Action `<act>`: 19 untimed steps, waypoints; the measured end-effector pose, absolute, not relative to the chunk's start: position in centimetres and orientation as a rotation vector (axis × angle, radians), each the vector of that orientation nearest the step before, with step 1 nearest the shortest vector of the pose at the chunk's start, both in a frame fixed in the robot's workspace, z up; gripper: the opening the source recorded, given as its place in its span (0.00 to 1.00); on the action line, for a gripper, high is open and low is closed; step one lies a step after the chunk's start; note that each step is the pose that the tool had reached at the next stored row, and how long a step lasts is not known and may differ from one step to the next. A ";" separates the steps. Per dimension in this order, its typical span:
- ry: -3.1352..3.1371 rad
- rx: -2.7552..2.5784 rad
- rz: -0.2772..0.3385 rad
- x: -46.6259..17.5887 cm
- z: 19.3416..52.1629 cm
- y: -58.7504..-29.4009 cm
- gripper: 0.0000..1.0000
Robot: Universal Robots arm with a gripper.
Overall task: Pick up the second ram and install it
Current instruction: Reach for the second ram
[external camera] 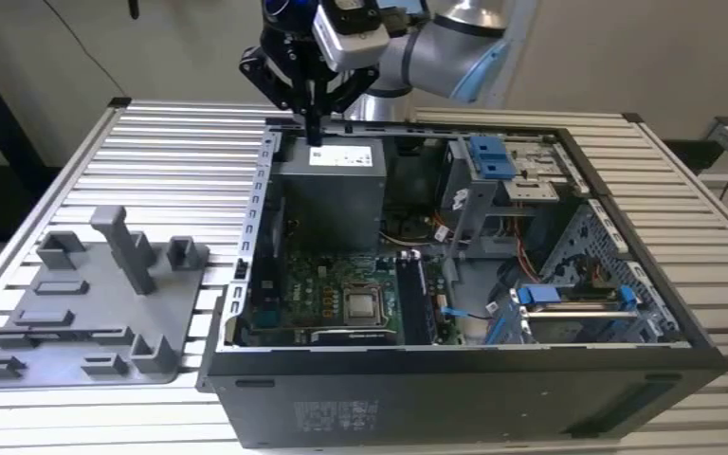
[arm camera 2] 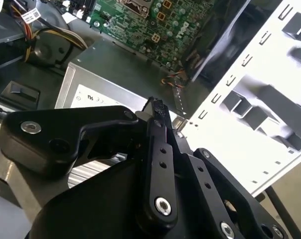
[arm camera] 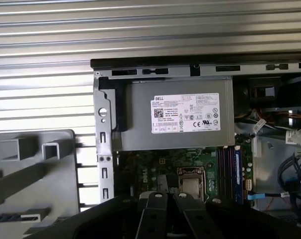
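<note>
Gripper (external camera: pixel 315 131): you are looking at it hanging with its fingers pressed together and nothing between them. It is hovering over the power supply (external camera: pixel 329 180), at the far corner of the computer case (external camera: pixel 465 398) on the exterior view's left.

Memory stick: you are not carrying it. A slim blue strip is standing in the memory slots (external camera: pixel 417 294), just to the exterior view's right of the processor socket (external camera: pixel 361 305). Whether that strip is this stick cannot be told.

Grey tray (external camera: pixel 35 370): it is lying on the slatted table (external camera: pixel 187 142) beside the case, on the exterior view's left.

Handling, by judgement: you are dealing with a light, stiff, thin and fragile board, likely slippery between hard fingers. Pinch the long flat faces near the middle, keeping off the contact edge.
</note>
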State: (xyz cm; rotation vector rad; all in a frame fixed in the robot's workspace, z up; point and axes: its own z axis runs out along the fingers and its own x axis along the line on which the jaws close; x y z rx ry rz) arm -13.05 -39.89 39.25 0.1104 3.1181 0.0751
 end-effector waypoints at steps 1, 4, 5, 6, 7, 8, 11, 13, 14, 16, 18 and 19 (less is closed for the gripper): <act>3.118 0.110 0.075 -13.2 39.2 -39.9 0.11; 3.118 0.110 0.075 -13.5 39.2 -39.9 0.11; 3.118 0.110 0.075 -13.6 39.2 -39.9 0.11; 3.118 0.110 0.075 -13.7 39.2 -39.9 0.11; 3.118 0.110 0.075 -13.8 39.2 -39.9 0.11; 3.118 0.110 0.075 -13.9 39.2 -39.9 0.11; 3.118 0.110 0.075 -14.3 39.2 -39.9 0.11; 3.118 0.110 0.075 -14.5 39.2 -39.9 0.11; 3.118 0.110 0.075 -14.6 39.2 -39.9 0.11; 3.118 0.110 0.075 -14.9 39.2 -39.9 0.11; 3.118 0.111 0.075 -15.2 39.2 -39.9 0.11; 3.118 0.110 0.075 -15.4 39.2 -39.9 0.11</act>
